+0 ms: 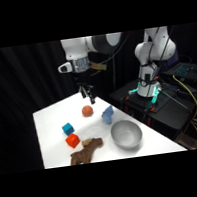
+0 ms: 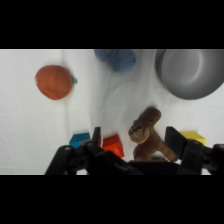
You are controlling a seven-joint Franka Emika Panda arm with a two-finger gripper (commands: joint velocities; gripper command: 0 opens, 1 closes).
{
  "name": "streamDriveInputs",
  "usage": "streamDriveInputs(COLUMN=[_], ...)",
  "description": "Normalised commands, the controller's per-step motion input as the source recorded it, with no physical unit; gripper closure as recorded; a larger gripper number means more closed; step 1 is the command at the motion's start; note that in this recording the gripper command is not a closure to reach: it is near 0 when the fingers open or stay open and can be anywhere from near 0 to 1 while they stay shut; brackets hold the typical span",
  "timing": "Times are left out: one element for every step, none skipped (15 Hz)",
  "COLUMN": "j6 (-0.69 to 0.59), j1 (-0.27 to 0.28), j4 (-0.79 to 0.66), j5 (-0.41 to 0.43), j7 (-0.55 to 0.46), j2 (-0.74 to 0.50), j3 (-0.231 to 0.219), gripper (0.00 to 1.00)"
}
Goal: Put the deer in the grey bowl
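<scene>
The pincer [image 1: 88, 95] hangs above the desk's [image 1: 49, 120] middle, its fingers [image 2: 96, 136] spread wide with nothing between them; below it lie an orange ball [image 1: 87, 110] and a light-blue figure [image 1: 108, 115]; toward the near edge sit a blue cube [image 1: 67, 128] and a red cube [image 1: 73, 140]; the deer [image 1: 86, 151] lies at the near edge, just beside the red cube, its long axis slanting, head end toward the grey bowl [image 1: 126, 134]; the bowl stands near the right edge, holding nothing; a yellow cube [image 2: 192, 136] shows beside the deer in the wrist view.
</scene>
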Motion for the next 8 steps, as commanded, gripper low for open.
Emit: streamDriveInputs(j6=[-0.01, 0.0, -0.01, -0.02, -0.03, -0.02, -0.01, 0.05], j1=[-0.014, -0.014, -0.01, 0.006, 0.019, 0.038, 0.048, 0.073], j4=[0.11, 0.2, 0.33, 0.45, 0.52, 0.61, 0.62, 0.63], j5=[-0.01, 0.031, 0.09, 0.059, 0.055, 0.053, 0.048, -0.032], j7=[0.02, 0.0, -0.06, -0.02, -0.02, 0.01, 0.03, 0.13], j2=[0.09, 0.16, 0.27, 0.35, 0.39, 0.46, 0.48, 0.52], j3=[0.026, 0.031, 0.045, 0.057, 0.068, 0.083, 0.087, 0.078], gripper=[0.0, 0.0, 0.0, 0.0, 0.0, 0.0, 0.0, 0.0])
